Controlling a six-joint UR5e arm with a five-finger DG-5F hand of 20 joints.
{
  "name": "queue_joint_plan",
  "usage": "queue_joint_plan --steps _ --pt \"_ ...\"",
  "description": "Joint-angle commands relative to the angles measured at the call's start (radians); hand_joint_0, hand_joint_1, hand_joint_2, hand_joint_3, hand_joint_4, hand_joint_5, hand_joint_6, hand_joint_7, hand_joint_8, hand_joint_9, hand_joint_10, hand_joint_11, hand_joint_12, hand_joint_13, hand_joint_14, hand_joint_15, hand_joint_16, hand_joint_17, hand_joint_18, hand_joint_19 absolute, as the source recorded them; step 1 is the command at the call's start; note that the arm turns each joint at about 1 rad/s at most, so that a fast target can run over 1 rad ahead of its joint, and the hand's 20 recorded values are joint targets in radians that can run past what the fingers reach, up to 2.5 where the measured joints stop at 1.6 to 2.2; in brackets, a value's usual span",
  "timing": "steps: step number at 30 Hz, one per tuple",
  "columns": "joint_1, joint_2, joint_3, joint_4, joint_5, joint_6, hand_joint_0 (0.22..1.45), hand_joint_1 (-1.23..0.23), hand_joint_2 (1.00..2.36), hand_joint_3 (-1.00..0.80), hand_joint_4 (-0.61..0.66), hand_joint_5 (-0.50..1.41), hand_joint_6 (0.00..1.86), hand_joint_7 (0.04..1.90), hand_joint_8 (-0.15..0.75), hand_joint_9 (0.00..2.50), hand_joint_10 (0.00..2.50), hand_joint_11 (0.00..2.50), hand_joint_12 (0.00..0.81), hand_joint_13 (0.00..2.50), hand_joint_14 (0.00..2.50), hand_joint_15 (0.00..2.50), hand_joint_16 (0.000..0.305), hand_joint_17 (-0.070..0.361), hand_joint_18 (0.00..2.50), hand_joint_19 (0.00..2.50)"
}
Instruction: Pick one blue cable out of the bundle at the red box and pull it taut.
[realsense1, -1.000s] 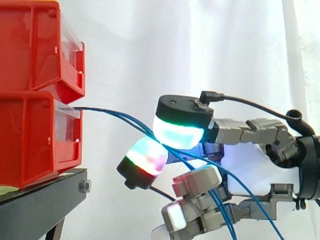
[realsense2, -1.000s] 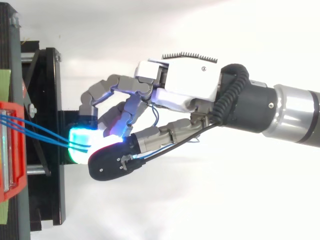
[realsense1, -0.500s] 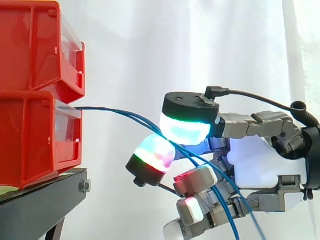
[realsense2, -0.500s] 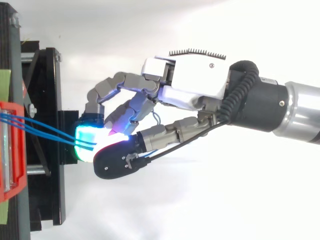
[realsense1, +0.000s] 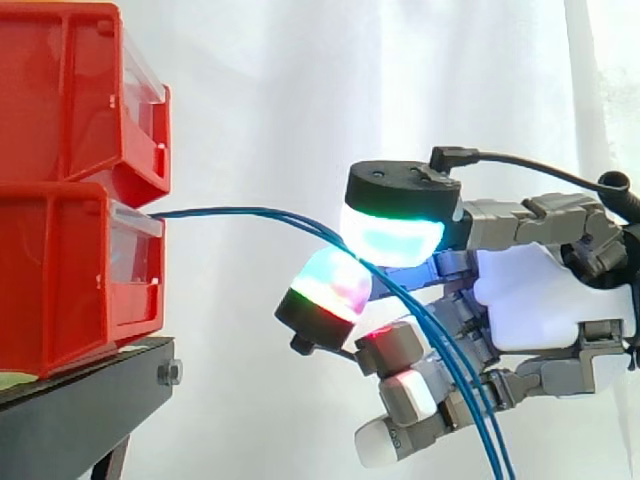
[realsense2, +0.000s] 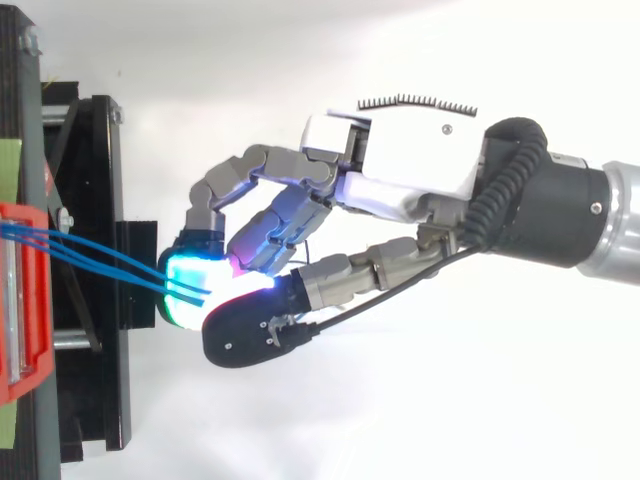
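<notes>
Now the hand (realsense2: 405, 180) sits well clear of the red bins (realsense1: 70, 270) and the black stand (realsense1: 95, 395), with open room around it before the white curtain (realsense1: 290, 90). Its glowing pads (realsense1: 392, 232) are pinched on the blue cables (realsense1: 235, 212), which leave the lower bin's front, run nearly level to the pinch, then drop past the palm. Since a second ago the hand has drawn further from the bins and slightly higher, and the cables sag less.
</notes>
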Motion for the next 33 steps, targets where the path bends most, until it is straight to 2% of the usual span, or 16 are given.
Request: queue_joint_plan --steps 1,7,22,29,33 --pt "0.001 0.001 0.000 -0.003 0.001 -0.001 0.67 -0.89 1.02 -0.13 0.04 -0.19 0.91 0.94 0.344 0.89 0.00 1.40 0.351 0.96 0.03 0.81 0.051 0.114 0.60 0.36" --pt "0.004 0.000 0.000 -0.003 0.001 -0.003 0.70 -0.92 1.02 -0.24 0.09 -0.19 0.90 0.88 0.343 0.89 0.00 1.38 0.353 0.97 0.03 0.81 0.051 0.114 0.61 0.36" --pt "0.006 0.000 0.000 0.000 0.001 -0.001 0.65 -0.85 1.01 -0.39 0.13 -0.18 0.89 0.93 0.349 0.95 0.00 1.37 0.354 0.98 0.03 0.80 0.050 0.112 0.61 0.40" --pt "0.007 0.000 0.000 0.000 0.003 -0.001 0.62 -0.81 1.02 -0.20 0.03 -0.15 0.90 1.09 0.329 1.00 0.00 1.36 0.350 0.99 0.03 0.80 0.049 0.111 0.61 0.43" --pt "0.007 0.000 0.000 0.000 0.007 -0.001 0.60 -0.73 1.01 -0.19 0.01 -0.14 0.90 1.12 0.353 1.06 0.00 1.33 0.383 1.03 0.02 0.79 0.056 0.126 0.66 0.43"
